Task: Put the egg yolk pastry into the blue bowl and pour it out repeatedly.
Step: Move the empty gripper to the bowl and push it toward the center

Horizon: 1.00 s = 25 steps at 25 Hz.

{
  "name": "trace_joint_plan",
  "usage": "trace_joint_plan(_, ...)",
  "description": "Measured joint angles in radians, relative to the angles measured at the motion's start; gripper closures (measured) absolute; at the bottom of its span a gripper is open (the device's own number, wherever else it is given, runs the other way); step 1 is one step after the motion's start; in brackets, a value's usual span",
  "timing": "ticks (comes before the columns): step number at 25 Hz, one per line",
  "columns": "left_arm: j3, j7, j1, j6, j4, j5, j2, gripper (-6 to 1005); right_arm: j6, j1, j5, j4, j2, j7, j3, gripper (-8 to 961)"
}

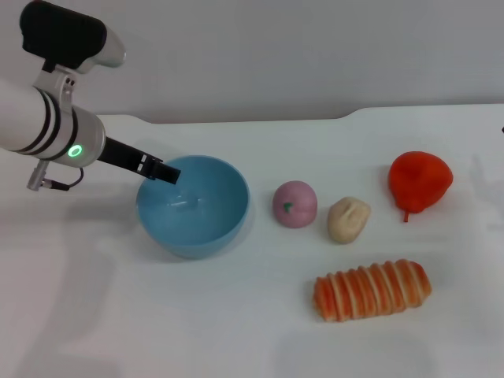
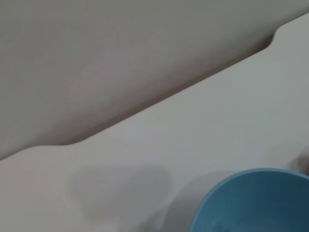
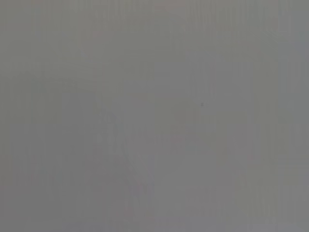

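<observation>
The blue bowl point(image 1: 194, 206) is looking like smooth plastic, its inner wall giving off a soft sheen. The egg yolk pastry point(image 1: 348, 219) is showing a matt, slightly creased skin. The pink ball point(image 1: 294, 204) is appearing smooth and dull, and the red fruit-shaped piece point(image 1: 420, 181) is catching a faint gloss. The striped bread point(image 1: 372, 289) is looking ridged and matt. The table point(image 1: 236, 331) is presenting a smooth, matt white surface. The left arm's casing point(image 1: 43, 118) is shining like glossy white plastic.
</observation>
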Motion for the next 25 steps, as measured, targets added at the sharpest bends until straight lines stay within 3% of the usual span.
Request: trace_joint_plan(25,-0.023,-0.007,-0.026,0.134,0.202,-0.011,-0.001,277,-0.002,-0.004,-0.003,-0.001,0.0,-0.002,-0.004,376)
